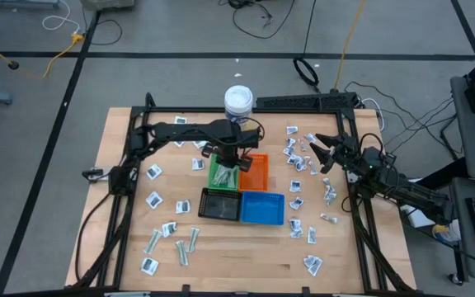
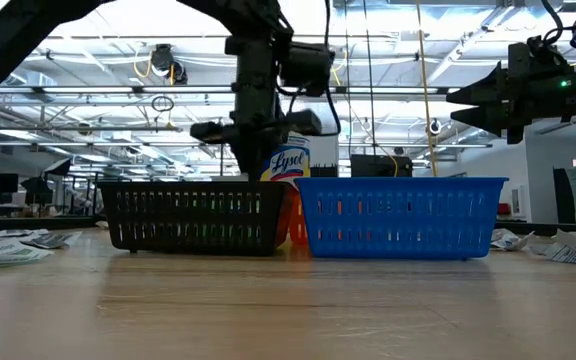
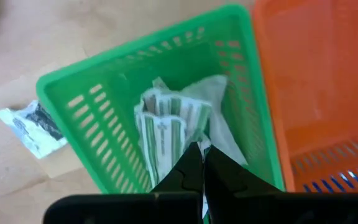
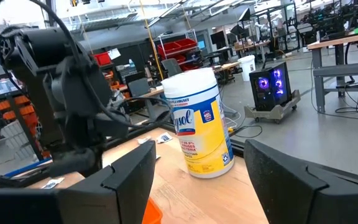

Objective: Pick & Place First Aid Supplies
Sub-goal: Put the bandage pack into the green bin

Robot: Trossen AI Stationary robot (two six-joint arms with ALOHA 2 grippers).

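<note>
While 4 trays point(image 1: 261, 209) sit clustered mid-table with many packets point(image 1: 153, 200) scattered around, my left pincer point(image 3: 202, 151) hangs clenched on a wrapped strip just above the wrapped strips point(image 3: 163, 127) in the green tray point(image 3: 98, 102), my right pincer point(image 1: 318, 152) waiting spread wide.

Left claw point(image 3: 202, 163) points down, fingers pressed together; right claw point(image 4: 197, 168) waits raised, fingers spread.
</note>
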